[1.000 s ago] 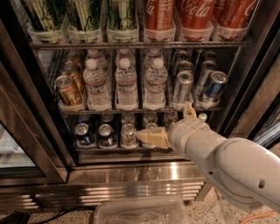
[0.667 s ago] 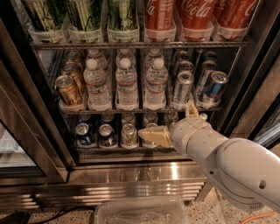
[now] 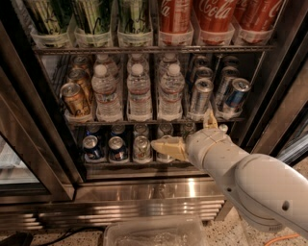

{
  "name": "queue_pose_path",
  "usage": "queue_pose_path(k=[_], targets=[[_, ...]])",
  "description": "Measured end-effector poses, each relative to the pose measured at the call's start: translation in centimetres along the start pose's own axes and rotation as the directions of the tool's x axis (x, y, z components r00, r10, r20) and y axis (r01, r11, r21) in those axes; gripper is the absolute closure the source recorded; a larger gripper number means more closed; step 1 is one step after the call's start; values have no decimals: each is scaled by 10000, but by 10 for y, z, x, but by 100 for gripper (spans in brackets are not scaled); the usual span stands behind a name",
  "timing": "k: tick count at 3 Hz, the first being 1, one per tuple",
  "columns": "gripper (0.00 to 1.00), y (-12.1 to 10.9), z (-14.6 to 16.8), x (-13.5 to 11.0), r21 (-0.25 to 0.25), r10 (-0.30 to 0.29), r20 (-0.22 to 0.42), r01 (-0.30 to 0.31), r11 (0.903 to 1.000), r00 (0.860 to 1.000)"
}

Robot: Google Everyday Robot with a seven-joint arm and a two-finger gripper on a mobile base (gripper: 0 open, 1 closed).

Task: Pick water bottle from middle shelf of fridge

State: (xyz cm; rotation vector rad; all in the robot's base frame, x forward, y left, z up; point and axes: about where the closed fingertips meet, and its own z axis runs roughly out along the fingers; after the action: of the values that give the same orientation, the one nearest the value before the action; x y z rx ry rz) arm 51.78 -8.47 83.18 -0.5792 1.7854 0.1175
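The fridge (image 3: 144,187) stands open in front of me. Its middle shelf (image 3: 144,121) holds three lanes of clear water bottles with white caps, at the left (image 3: 107,93), centre (image 3: 139,93) and right (image 3: 171,93). My gripper (image 3: 187,133) is just below and to the right of the right-hand bottle, in front of the lower shelf. It is open and empty: one cream finger (image 3: 166,146) points left, the other (image 3: 210,120) points up at the shelf edge. My white arm (image 3: 260,187) fills the lower right.
Gold cans (image 3: 74,98) stand left of the bottles, silver and blue cans (image 3: 199,96) to the right. Cola cans (image 3: 216,14) and green cans (image 3: 91,14) fill the top shelf. Small cans (image 3: 115,148) line the bottom shelf. A clear bin (image 3: 154,233) lies on the floor.
The gripper has barely moved; nothing else has moved.
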Motion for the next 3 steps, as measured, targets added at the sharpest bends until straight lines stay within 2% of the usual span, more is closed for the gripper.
queue_pose_path(k=[1, 2, 3], targets=[[19, -3, 8, -7, 609, -238, 725, 194, 9980, 9971], [33, 3, 15, -16, 1316, -590, 1527, 389, 9905, 9865], [26, 5, 18, -22, 2049, -958, 2013, 537, 9773, 9748]])
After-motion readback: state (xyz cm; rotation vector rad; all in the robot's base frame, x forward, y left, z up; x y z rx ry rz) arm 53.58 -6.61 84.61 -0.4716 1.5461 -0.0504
